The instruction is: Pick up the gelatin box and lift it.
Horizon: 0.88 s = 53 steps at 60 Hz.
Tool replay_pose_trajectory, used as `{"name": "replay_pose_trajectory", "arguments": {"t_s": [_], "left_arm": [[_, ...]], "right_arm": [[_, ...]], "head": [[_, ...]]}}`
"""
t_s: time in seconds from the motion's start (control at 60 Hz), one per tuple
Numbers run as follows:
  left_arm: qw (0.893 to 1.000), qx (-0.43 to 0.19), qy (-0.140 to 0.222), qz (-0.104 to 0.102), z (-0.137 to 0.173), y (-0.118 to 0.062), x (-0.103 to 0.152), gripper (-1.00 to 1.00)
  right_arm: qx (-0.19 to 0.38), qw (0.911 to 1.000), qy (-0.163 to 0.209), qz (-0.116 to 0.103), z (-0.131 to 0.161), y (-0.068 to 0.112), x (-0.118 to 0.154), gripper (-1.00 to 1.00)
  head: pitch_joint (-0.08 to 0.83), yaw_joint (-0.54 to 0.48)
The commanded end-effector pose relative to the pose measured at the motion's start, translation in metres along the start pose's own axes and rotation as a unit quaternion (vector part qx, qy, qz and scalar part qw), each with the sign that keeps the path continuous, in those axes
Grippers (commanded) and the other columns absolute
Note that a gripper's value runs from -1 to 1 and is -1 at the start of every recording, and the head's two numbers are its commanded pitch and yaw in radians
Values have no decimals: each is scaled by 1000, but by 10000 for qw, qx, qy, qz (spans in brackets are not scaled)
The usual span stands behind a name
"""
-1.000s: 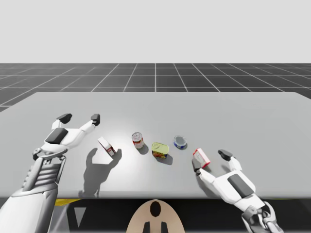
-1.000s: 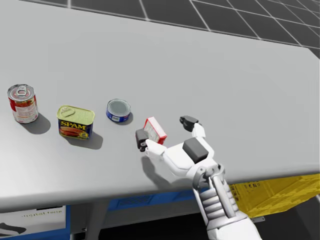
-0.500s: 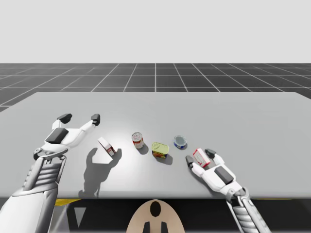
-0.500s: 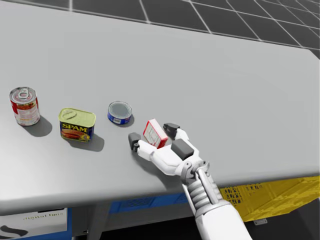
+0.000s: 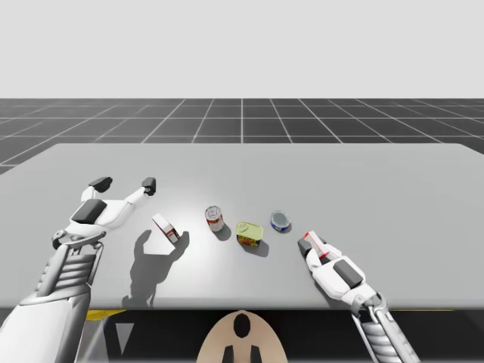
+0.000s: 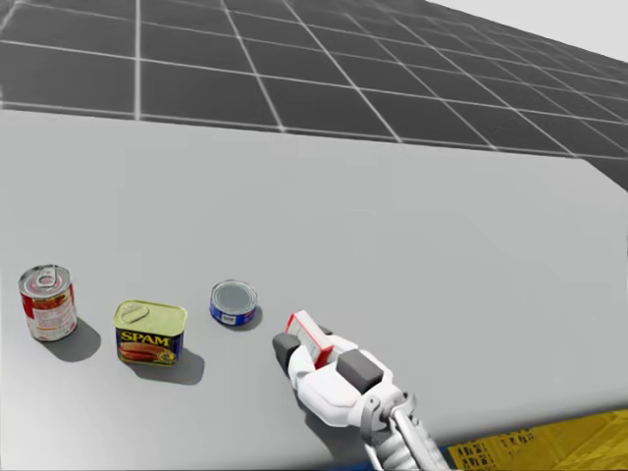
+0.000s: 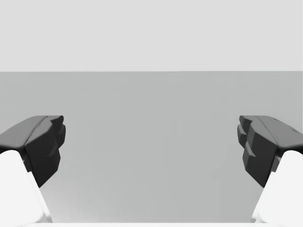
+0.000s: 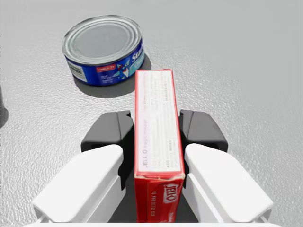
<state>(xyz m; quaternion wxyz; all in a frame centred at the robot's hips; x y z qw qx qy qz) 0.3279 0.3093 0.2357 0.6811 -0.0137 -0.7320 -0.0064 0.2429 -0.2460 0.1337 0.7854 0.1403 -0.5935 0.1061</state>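
**Right gripper (image 8: 156, 128) clamps the red-and-white gelatin box (image 8: 157, 142) at the table's near edge**

The right wrist view settles the grip. Both dark finger pads press against the broad faces of the box, one from each side. The box stands on a narrow edge between them, its long top face running straight ahead of the gripper. Just beyond its far end sits a flat round blue can with a silver lid (image 8: 102, 47), close to the box but apart from it.

The high view cannot show this contact, because the white hand covers most of the box. It does show the layout on the grey table (image 5: 393, 189). The box lies near the front edge on the robot's right. The blue can, a yellow-lidded rectangular tin (image 5: 248, 233) and a red cylindrical can (image 5: 215, 218) stand in a row leading towards the left. A second red-and-white box (image 5: 165, 228) lies further left, near the left arm.

The left gripper (image 5: 125, 183) hovers above the table with its fingers spread wide and nothing between them, as the left wrist view confirms.

No view shows whether the gelatin box has cleared the tabletop.
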Motion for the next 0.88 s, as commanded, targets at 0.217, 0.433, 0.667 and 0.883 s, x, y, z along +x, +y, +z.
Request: {"name": "replay_pose_trajectory", "arguments": {"t_s": [0.217,0.433,0.667,0.883], "left_arm": [[10000,-1,10,6,0,0,0,-1000],[10000,1,15,11,0,1,0,-1000],[10000,5,18,28,0,2,1,-1000],[10000,22,42,36,-1,1,0,-1000]], "right_arm": [[86,10000,-16,7,4,7,2,1000],[-23,9992,-339,197,12,8,32,1000],[-280,9904,-1215,593,32,5,109,1000],[-686,9653,-2281,1067,54,12,189,1000]], "head": [[349,-366],[336,-369],[329,-381],[324,-383]]}}
